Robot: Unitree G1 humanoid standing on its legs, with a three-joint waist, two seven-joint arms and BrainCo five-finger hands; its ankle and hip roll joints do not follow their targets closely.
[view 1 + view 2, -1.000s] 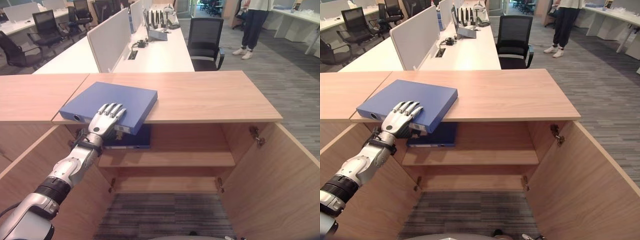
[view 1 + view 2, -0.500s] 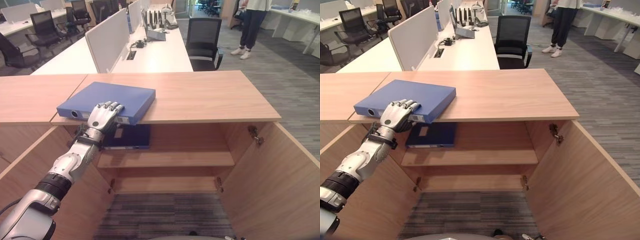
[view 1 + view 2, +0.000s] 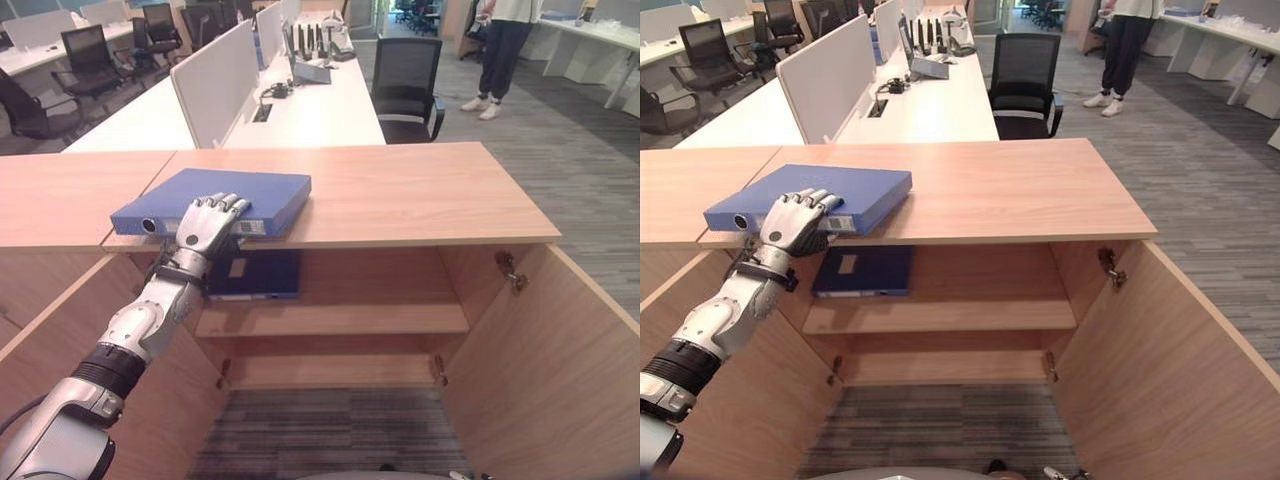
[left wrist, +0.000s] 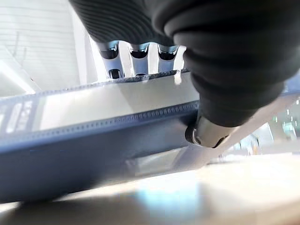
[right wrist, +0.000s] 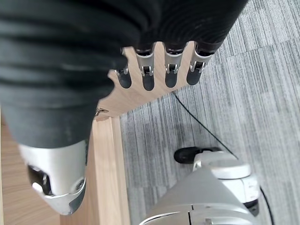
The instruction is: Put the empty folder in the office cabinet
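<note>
Left eye view: the left hand clamps the near spine edge of the blue folder, fingers curled over its top and thumb beneath, as the left wrist view confirms. The folder lies on the cabinet top, its near edge lifted off it and overhanging the open cabinet, above a darker folder already on the upper shelf. The grasp looks like the step in hand; next comes pulling it clear, lowering and sliding it onto a shelf. The right hand hangs relaxed, empty, beside the open door.
</note>
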